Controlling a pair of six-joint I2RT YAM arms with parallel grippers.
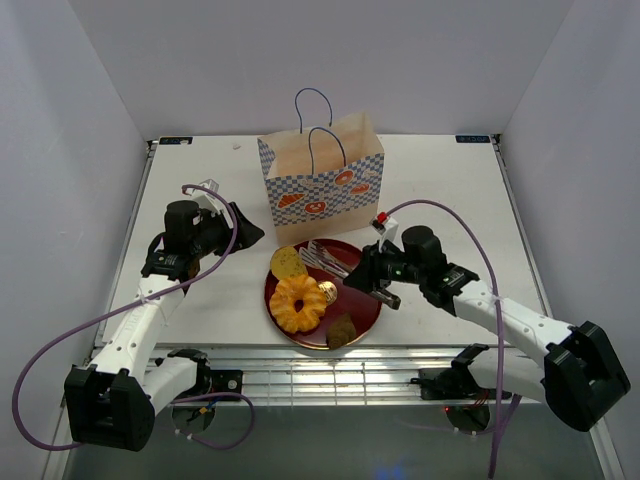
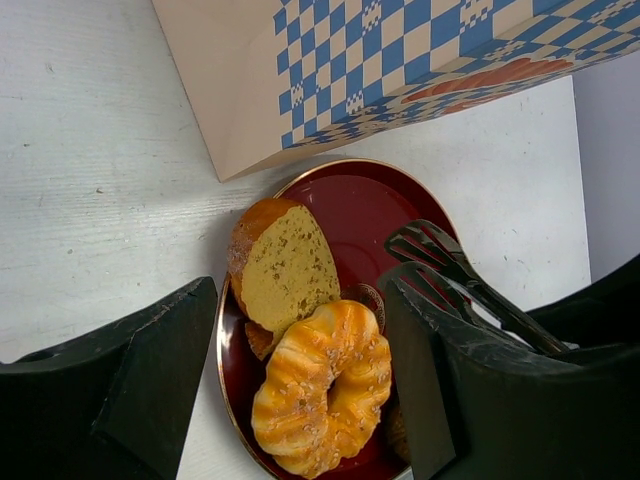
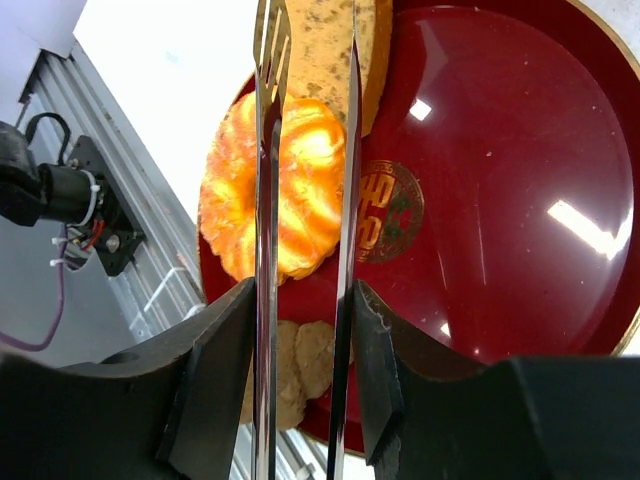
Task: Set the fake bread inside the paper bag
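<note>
Right wrist view: right end effector clamps tongs over the fake bread on the red plate; left end effector gapes empty. Glossy, probably light, stiff and slippery: pinch the ring's rim. Just behind that plate stands the paper bag.

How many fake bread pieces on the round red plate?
3: a tan slice at the plate's far-left rim, a golden braided ring just nearer, a small brown piece at the near rim. More may be hidden.
</note>
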